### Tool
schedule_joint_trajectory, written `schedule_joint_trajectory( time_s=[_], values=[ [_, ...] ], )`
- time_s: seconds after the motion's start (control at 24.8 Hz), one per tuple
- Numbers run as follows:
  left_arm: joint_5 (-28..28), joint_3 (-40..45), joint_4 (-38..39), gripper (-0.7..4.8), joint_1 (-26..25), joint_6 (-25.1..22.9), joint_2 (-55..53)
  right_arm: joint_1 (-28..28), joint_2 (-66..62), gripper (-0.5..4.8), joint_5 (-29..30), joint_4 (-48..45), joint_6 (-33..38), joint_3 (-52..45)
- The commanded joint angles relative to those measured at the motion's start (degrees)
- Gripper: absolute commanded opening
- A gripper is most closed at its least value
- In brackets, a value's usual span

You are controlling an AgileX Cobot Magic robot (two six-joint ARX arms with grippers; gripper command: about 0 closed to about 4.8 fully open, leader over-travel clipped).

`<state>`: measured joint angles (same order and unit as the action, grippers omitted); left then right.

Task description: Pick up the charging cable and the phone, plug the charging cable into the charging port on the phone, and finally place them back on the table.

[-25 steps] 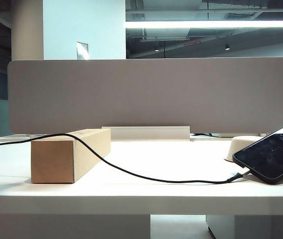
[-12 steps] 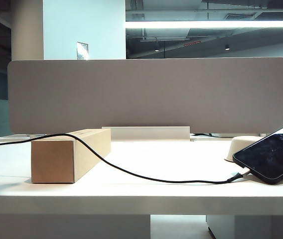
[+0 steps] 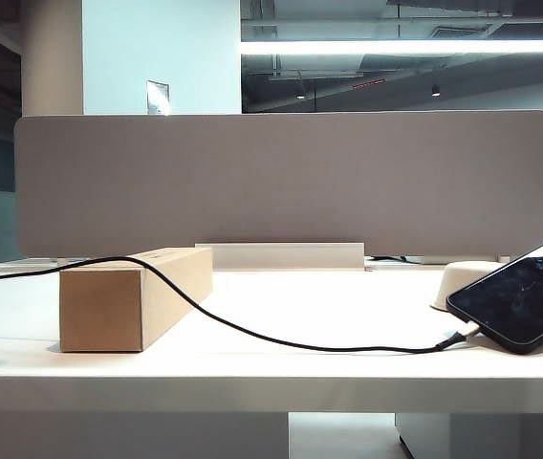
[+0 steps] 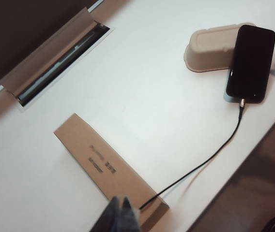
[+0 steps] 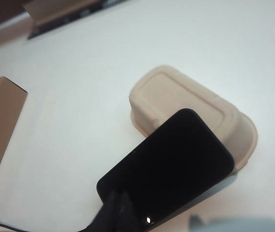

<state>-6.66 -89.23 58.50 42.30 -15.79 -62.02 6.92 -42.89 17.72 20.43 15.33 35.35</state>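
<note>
Left gripper [image 4: 120, 212]: fingers together, above the cardboard box [image 3: 133, 296]
Charging cable [image 3: 252, 335]: draped over box, plugged into phone [image 3: 525, 301]
Phone: propped tilted on beige tray [image 3: 463, 279]; on table [image 3: 281, 368]
Right gripper [image 5: 118, 210]: fingers together above phone

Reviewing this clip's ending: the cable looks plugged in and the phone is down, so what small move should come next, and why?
Probably just retract both arms. The charging cable is plugged into the phone, which leans on the beige tray on the table. The left gripper and right gripper are both shut and hold nothing, above the table.
</note>
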Motion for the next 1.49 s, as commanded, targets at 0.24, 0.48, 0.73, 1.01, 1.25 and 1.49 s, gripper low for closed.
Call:
schedule_joint_trajectory(
  time_s=[0.24,0.48,0.73,1.01,1.25,1.49],
  values=[
    [0.0,10.0,-5.9,-0.06,0.1,2.8,8.2,-0.1,19.1,-0.08,-5.9,-2.5,-1.4,-7.8],
    [-4.5,26.2,-21.0,-0.06,0.1,4.3,20.8,-0.2,35.5,-0.08,-7.2,-2.4,-1.8,-14.6],
    [-11.4,40.9,-35.3,-0.06,0.1,1.3,32.1,-0.2,38.2,-0.09,-4.5,1.1,-1.6,-17.2],
    [-9.6,45.9,-33.5,-0.06,0.1,4.3,34.5,-0.2,38.2,-0.09,-5.6,0.3,-1.4,-17.4],
    [-7.6,51.1,-41.1,-0.06,0.1,12.5,34.4,-0.2,38.2,-0.09,-6.3,0.0,0.4,-18.5],
    [-7.7,60.9,-45.8,-0.06,0.1,14.4,34.4,-0.2,38.2,-0.09,-6.3,-0.9,1.2,-20.4]
  ],
)
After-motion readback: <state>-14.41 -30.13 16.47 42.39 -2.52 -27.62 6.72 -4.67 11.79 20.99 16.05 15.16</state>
